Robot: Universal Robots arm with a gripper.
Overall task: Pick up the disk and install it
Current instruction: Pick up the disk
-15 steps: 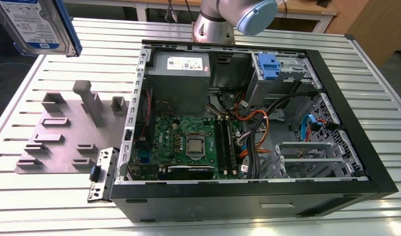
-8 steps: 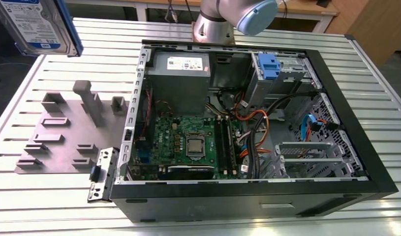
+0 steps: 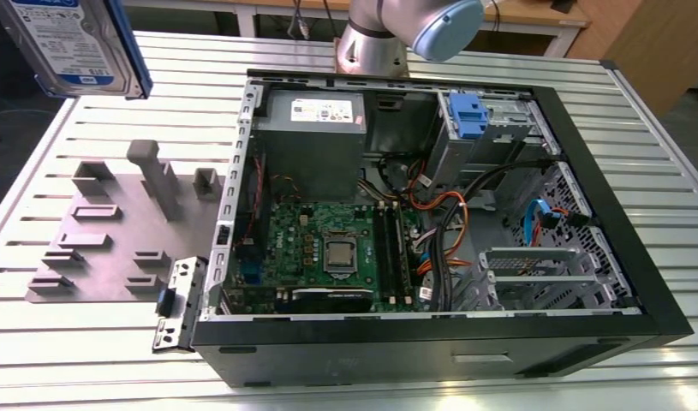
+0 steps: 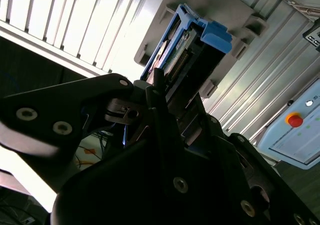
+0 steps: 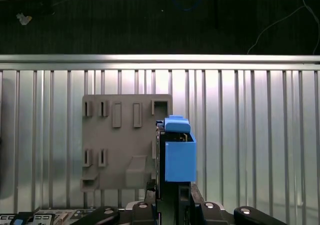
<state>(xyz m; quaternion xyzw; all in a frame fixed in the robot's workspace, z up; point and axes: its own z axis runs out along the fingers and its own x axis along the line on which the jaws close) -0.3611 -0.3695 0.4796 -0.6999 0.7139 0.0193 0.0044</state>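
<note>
**A:** Where's the flat silver disk with blue plastic rails?
**B:** Clamped in the black tool, high above the slatted metal table. I'd carry it square, no tilt.
**A:** Any difference between views?
**B:** The first wrist view puts it over the grey fixture plate. The exterior view adds the open black computer case.

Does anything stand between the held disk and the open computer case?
Nothing visible does. The gripper holds the silver hard disk with blue rails raised near the grey plastic fixture plate; the black computer case lies open beside it.
</note>
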